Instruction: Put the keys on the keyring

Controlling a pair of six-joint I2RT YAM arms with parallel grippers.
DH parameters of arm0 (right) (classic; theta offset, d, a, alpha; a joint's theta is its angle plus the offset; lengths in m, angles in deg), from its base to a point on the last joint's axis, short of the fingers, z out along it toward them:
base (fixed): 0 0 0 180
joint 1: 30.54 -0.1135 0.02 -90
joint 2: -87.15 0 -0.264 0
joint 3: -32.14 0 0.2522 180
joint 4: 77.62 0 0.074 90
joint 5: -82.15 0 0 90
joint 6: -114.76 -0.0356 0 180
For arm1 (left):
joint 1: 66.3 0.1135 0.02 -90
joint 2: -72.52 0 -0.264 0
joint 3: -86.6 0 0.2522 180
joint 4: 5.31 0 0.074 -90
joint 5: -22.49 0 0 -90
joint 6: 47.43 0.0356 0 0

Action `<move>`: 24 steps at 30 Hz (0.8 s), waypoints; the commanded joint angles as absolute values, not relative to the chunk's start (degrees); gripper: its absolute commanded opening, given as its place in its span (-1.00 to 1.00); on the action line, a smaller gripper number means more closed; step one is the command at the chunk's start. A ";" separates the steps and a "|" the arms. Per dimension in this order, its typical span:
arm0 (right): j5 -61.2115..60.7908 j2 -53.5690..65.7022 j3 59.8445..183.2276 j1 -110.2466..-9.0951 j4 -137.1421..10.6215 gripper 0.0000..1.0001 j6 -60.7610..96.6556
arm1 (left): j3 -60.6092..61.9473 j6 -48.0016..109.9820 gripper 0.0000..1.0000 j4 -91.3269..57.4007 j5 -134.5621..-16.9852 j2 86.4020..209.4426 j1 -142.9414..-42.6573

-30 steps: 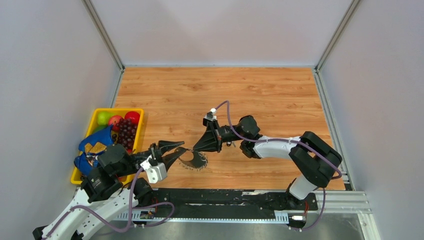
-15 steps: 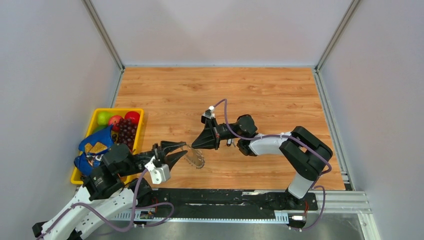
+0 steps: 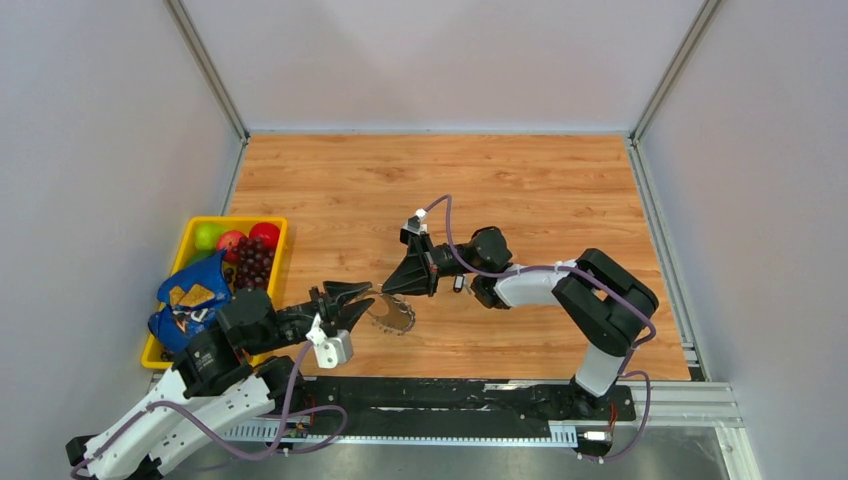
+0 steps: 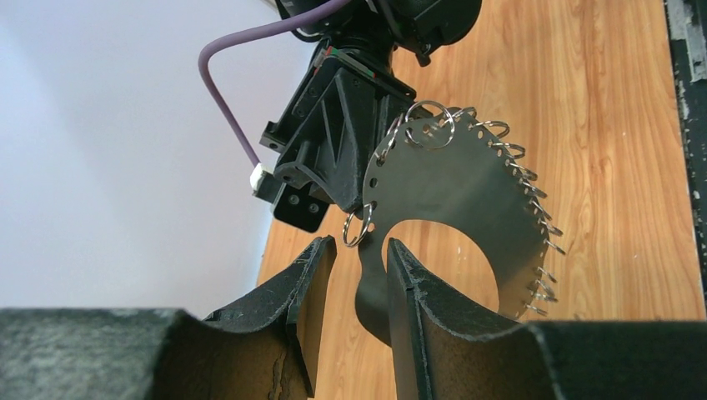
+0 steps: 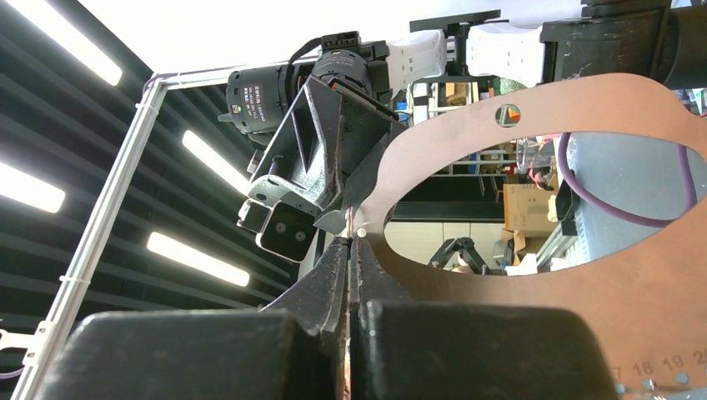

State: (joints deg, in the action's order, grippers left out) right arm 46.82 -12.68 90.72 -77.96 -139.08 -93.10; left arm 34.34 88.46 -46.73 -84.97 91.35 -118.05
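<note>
The keyring is a flat grey C-shaped metal plate, its outer edge fringed with small silvery split rings. It hangs between my two grippers above the wood floor. In the left wrist view the keyring stands upright, one small ring hanging at its near end. My left gripper is open, and the plate's tail sits just inside its right finger. My right gripper is shut on a small ring at the plate's end, and the plate stretches off to its right. A black-headed key shows beside my right gripper.
A yellow bin at the left holds a green apple, red fruit, dark grapes and a blue bag. A black rail runs along the near edge. Grey walls close in the wooden floor on three sides.
My right gripper has crept left toward the left gripper. The left gripper has shifted slightly right, and the plate has tipped up from lying flatter.
</note>
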 commanded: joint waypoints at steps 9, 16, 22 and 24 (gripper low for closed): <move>46.84 -13.14 93.28 -77.65 -146.21 -1.00 -101.54 | 35.14 91.98 -0.19 -44.00 -81.79 92.15 -119.90; 46.84 -13.35 92.79 -77.70 -146.25 -1.00 -101.56 | 34.37 92.48 -0.24 -43.62 -80.67 93.01 -121.00; 46.76 -13.38 92.23 -77.33 -146.97 -1.00 -101.81 | 33.03 93.92 -0.26 -44.50 -78.80 94.91 -122.17; 46.81 -13.48 91.94 -77.07 -147.04 -1.00 -101.81 | 32.84 94.57 -0.27 -44.38 -77.94 95.16 -122.46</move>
State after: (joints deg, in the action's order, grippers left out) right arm 47.55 -13.08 90.98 -77.70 -140.02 -93.10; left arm 34.95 92.39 -45.79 -79.85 94.06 -121.70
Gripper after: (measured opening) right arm 0.006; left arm 0.370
